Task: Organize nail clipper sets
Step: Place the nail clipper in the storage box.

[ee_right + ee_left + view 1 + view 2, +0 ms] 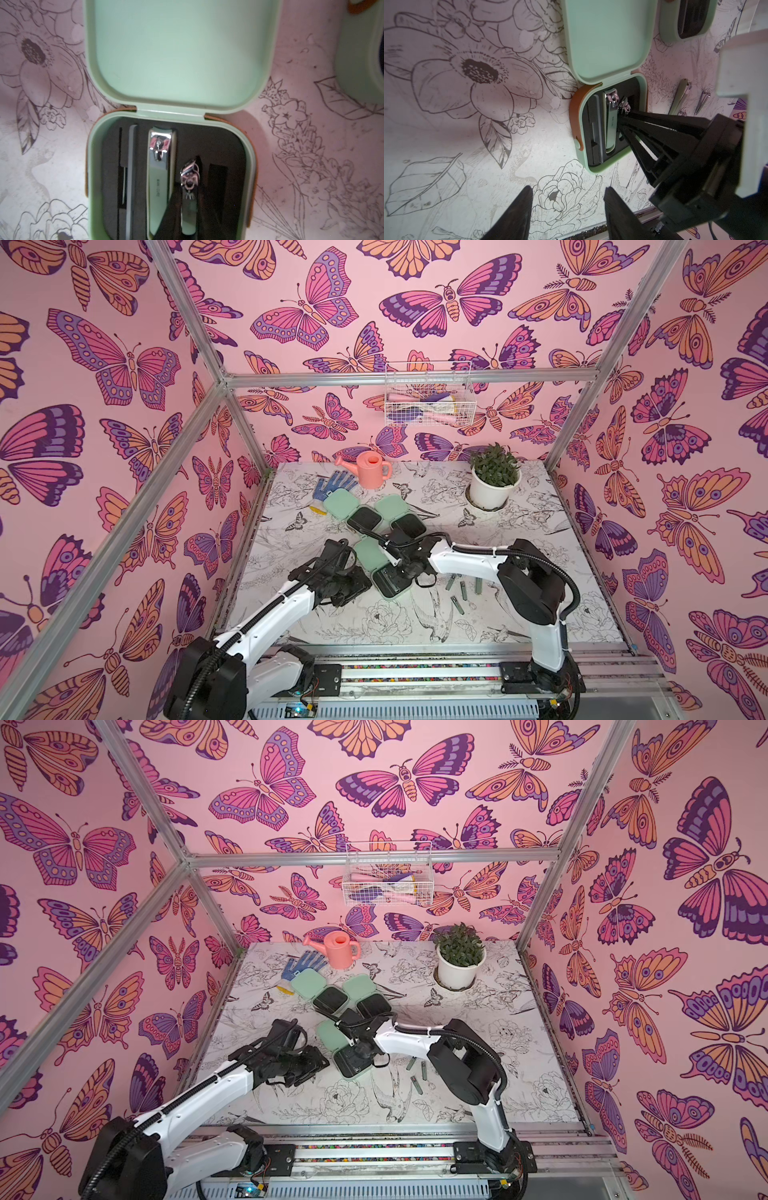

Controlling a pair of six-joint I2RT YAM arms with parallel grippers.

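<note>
- Placement: your right hand (623, 117), clamped on small clipper (188, 182), reaches into case (92, 162); level it beside big clipper (160, 176) before letting go.
- Left hand (568, 193), half open, holds nothing.

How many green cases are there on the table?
3, all open: first case beside the blue glove, second case next to it, third case nearest the robot, where the right gripper grips a small clipper. None seems hidden.

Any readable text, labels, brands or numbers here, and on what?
Large clipper, in the open case: one short printed line, too blurred to read.
Small clipper: no text seen.
No other text in view.
</note>
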